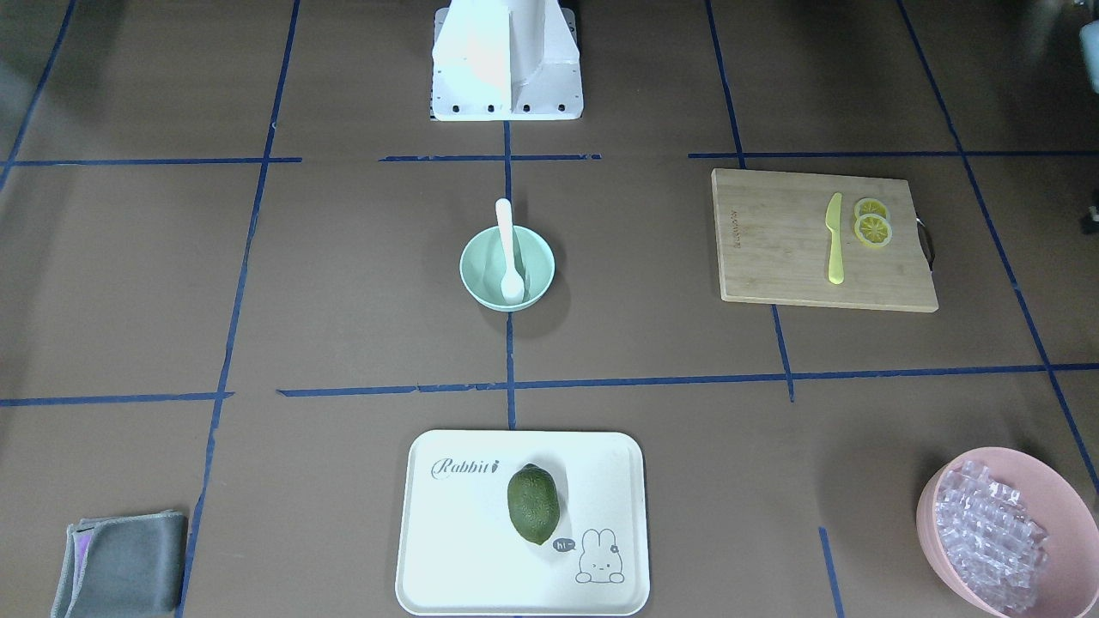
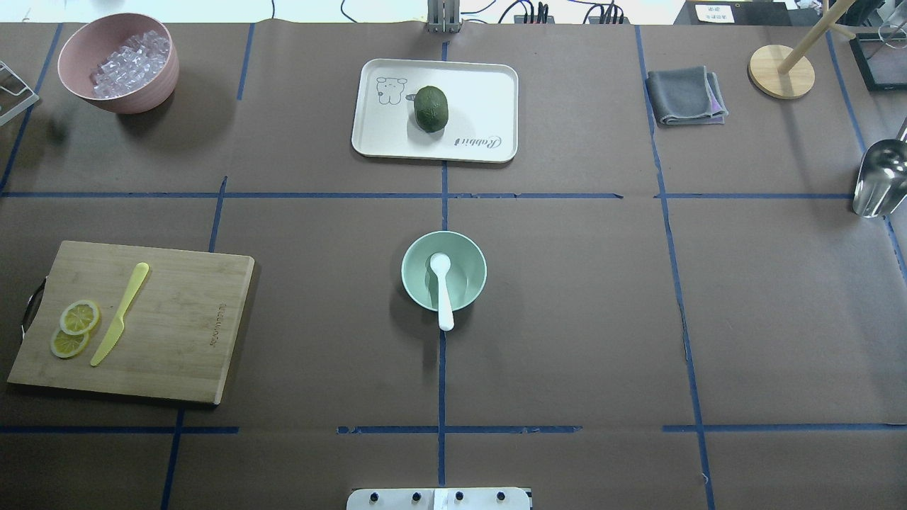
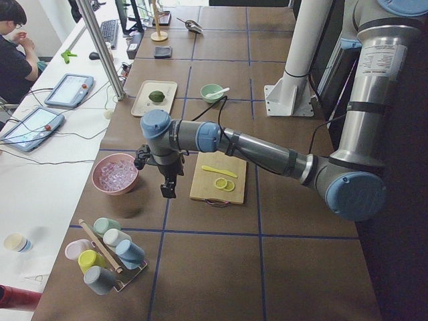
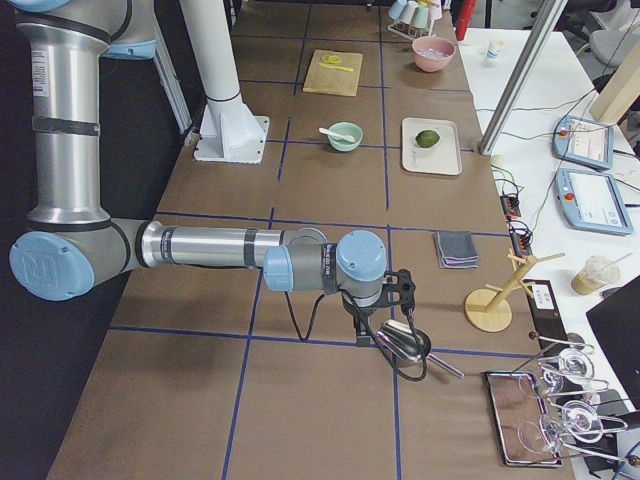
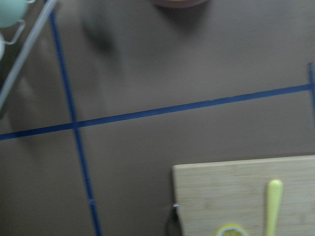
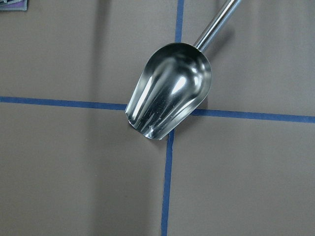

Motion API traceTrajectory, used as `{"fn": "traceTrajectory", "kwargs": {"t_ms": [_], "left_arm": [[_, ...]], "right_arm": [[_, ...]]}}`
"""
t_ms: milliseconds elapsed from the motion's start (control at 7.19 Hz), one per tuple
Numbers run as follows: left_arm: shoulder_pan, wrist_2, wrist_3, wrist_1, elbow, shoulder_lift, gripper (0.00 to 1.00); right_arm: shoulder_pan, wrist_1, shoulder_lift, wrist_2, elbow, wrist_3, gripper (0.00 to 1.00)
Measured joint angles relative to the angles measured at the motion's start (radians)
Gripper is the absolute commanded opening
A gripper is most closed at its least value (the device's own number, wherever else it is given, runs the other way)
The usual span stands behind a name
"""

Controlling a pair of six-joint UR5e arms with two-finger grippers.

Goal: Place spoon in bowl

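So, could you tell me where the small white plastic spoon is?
In the overhead view, the white spoon rests in the pale mint-green round bowl at mid-table, handle over its robot-side rim.

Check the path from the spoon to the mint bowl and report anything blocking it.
Nothing visible blocks it. The spoon already lies in the bowl, with its scoop down inside and its handle leaning over the rim on the robot's side.
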Motion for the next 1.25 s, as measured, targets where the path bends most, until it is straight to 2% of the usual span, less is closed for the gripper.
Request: {"fn": "traceTrajectory", "kwargs": {"t_ms": [417, 695, 1252], "left_arm": [[-0.105, -0.014, 0.140, -0.031, 0.148, 0.033, 1.00], [-0.117, -0.037, 0.157, -0.080, 0.174, 0.072, 1.00], [-0.119, -0.047, 0.155, -0.093, 0.171, 0.082, 1.00]], "right_arm": [[0.000, 0.000, -0.002, 0.003, 0.000, 0.002, 1.00], [0.000, -0.001, -0.005, 0.003, -0.001, 0.002, 1.00], [0.000, -0.001, -0.008, 0.006, -0.001, 0.002, 1.00]]}}
